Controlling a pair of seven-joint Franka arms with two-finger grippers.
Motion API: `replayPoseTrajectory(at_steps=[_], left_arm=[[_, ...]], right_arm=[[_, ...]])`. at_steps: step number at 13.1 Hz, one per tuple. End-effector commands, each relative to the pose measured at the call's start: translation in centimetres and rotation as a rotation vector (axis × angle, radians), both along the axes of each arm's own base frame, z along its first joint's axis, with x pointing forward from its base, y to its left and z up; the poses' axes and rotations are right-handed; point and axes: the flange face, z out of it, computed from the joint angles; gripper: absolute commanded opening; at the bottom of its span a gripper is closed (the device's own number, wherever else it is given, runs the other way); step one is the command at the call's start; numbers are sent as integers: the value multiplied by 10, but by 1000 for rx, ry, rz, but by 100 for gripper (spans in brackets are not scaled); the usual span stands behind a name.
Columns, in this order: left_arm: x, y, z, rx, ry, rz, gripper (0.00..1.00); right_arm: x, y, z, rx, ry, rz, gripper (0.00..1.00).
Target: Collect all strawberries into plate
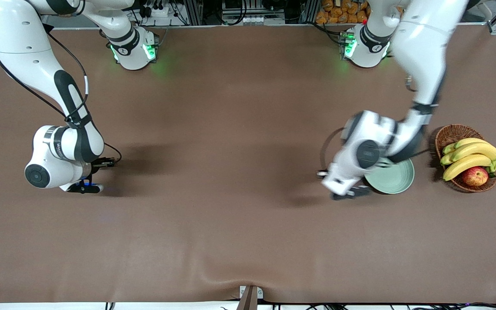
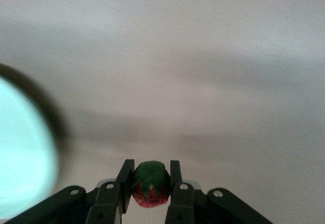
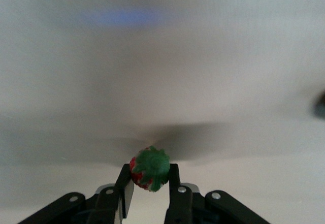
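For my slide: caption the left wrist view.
Left claw shut on a strawberry, beside the mint plate.

Even, soft overhead light fills the front view, so the brown cloth-covered table (image 1: pixel 230 224) shows no hard glare. Broad dim shadows spread on the cloth beside both white arms. Green lamps on the two arm bases tint the cloth along the table's edge where the bases stand. The pale mint-green round plate (image 1: pixel 396 178) and the brown wicker basket (image 1: pixel 448 134) are crisp there. In both wrist views the cloth looks washed out, greyish and streaked with blur. In the left wrist view the plate's rim is an overexposed, unfocused blob; the small red strawberry (image 2: pixel 150 184) is fairly sharp. A faint blue smear shows in the right wrist view.
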Motion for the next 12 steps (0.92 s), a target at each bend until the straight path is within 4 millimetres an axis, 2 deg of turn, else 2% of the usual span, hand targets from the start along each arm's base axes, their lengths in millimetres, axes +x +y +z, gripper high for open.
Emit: replayPoseTrajectory(at_steps=[1, 2, 4, 5, 6, 7, 8, 9, 10, 11, 12], left_arm=[[-2, 71, 0, 1, 59, -92, 0], [-4, 98, -10, -9, 84, -112, 0], [-12, 135, -32, 1, 122, -119, 0], [-18, 142, -38, 12, 133, -121, 24], [-18, 143, -33, 22, 129, -125, 67], [-18, 146, -26, 24, 125, -122, 100], [-16, 156, -17, 25, 116, -109, 100], [-14, 156, -5, 24, 107, -103, 100], [-14, 143, 14, 27, 85, -106, 100], [-16, 122, 31, 21, 74, -124, 100], [-21, 109, 43, 24, 87, -125, 100]], right_arm=[[46, 71, 62, 10, -133, -20, 0], [53, 126, 76, 32, -167, -71, 0], [43, 232, 91, 83, -198, -91, 0], [37, 274, 91, 109, -222, -90, 0], [30, 313, 91, 155, -247, -110, 0], [20, 351, 87, 218, -264, -159, 0], [10, 384, 80, 286, -277, -222, 0], [-2, 415, 68, 347, -289, -278, 0], [-11, 438, 56, 402, -313, -350, 0], [-24, 467, 46, 456, -334, -411, 0], [-37, 495, 37, 498, -343, -458, 0]])
